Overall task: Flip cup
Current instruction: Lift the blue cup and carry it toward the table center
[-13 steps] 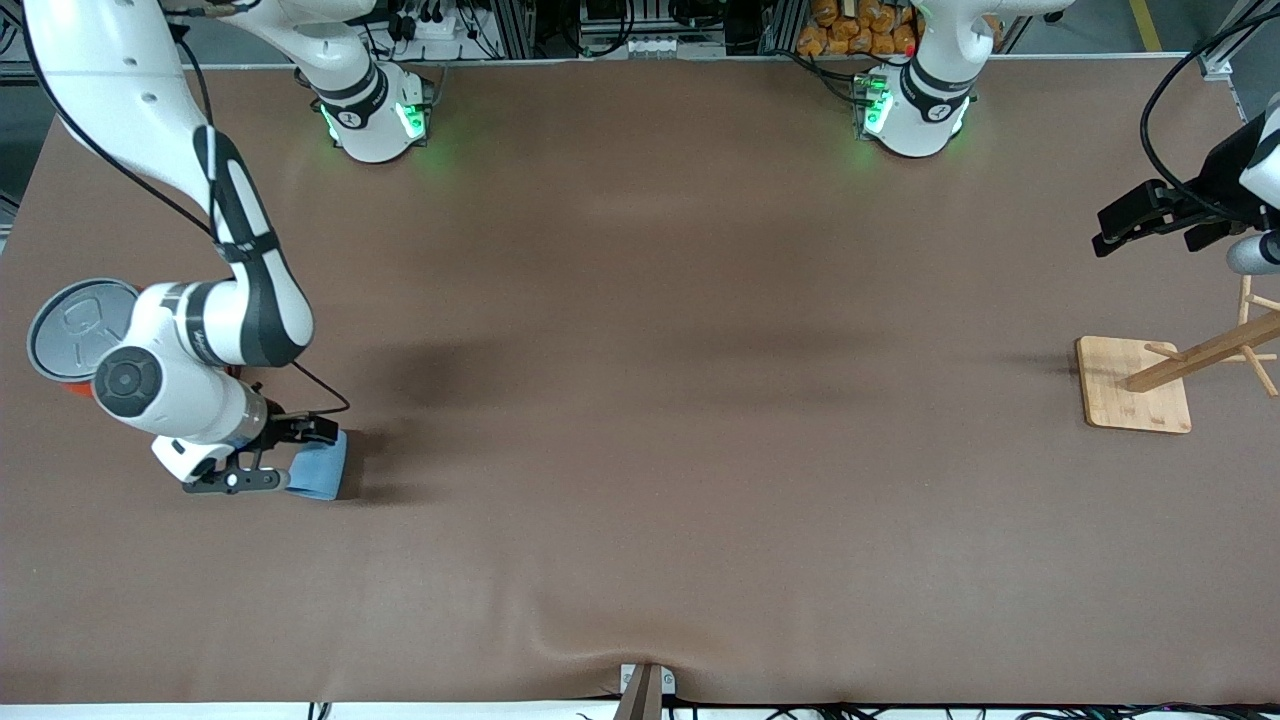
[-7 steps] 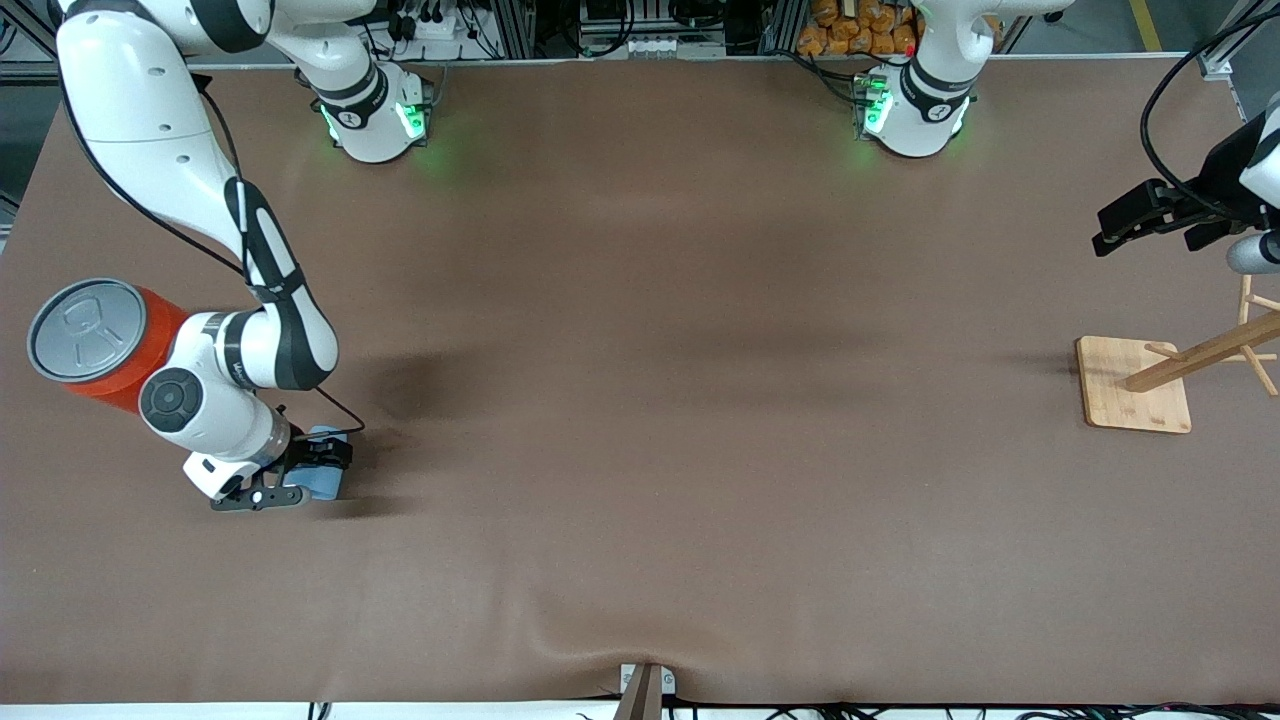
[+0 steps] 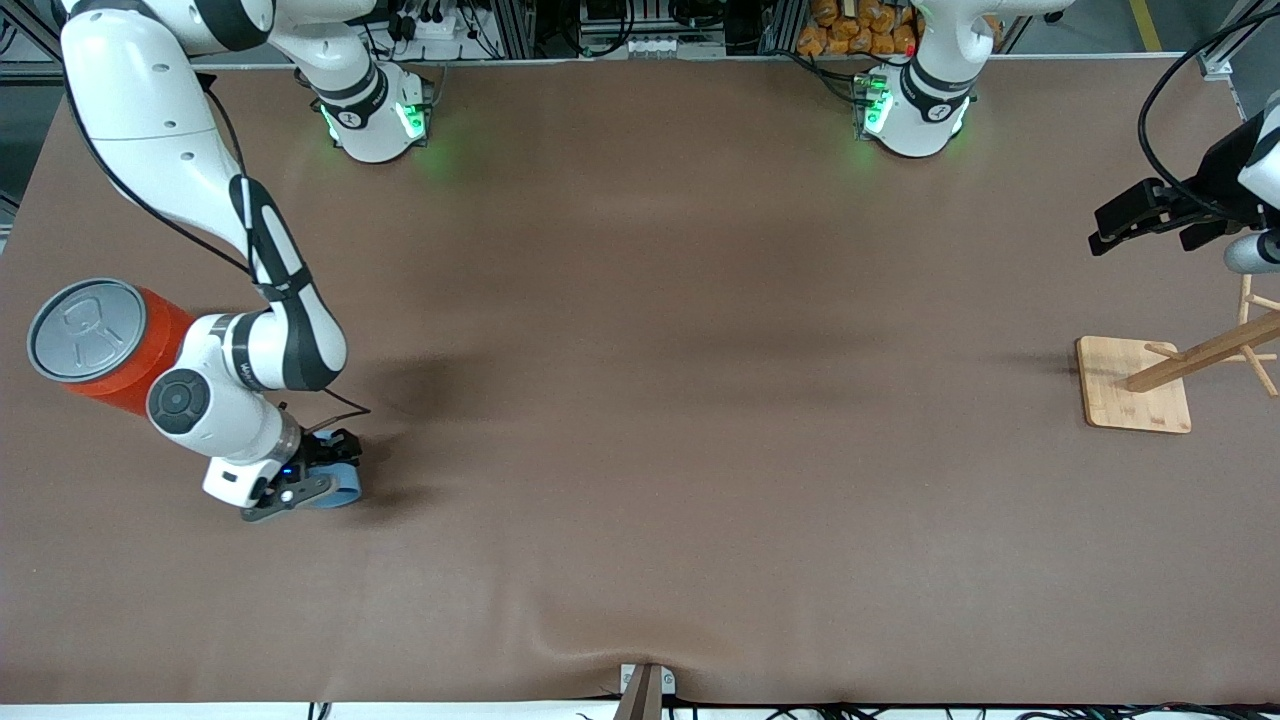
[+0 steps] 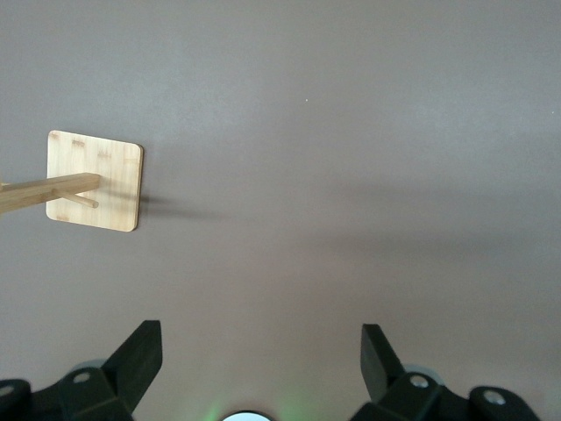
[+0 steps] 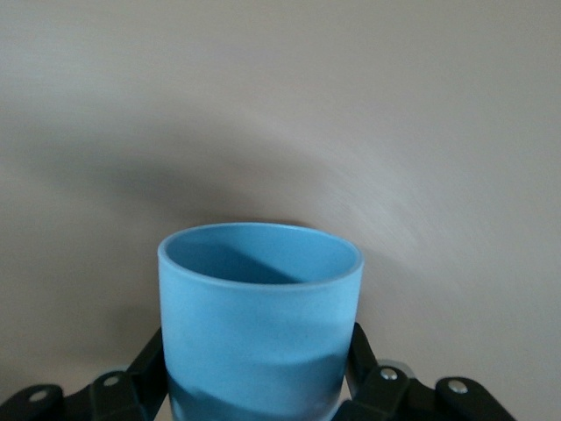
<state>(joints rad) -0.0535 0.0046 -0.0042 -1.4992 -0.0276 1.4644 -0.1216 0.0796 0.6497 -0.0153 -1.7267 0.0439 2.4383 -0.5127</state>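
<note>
The small light-blue tapered plastic cup (image 5: 260, 320) is held between the two black fingers of the right gripper (image 3: 312, 484), which are closed against its sides. It is kept low over the brown table cover (image 3: 640, 400) at the right arm's end, just beside the large orange can with a grey pull-tab lid (image 3: 95, 343) and nearer to the front camera than it.

A slip could be caused by the smooth tapered wall if the wrist is turned quickly, and the can could be struck by the elbow during the rotation.

The cup's open mouth and darker inside are shown only in the right wrist view; in the front view the cup is largely hidden by the gripper.

The left gripper (image 4: 261, 355) waits with fingers spread wide and empty, above the bamboo peg stand (image 4: 95, 181).
</note>
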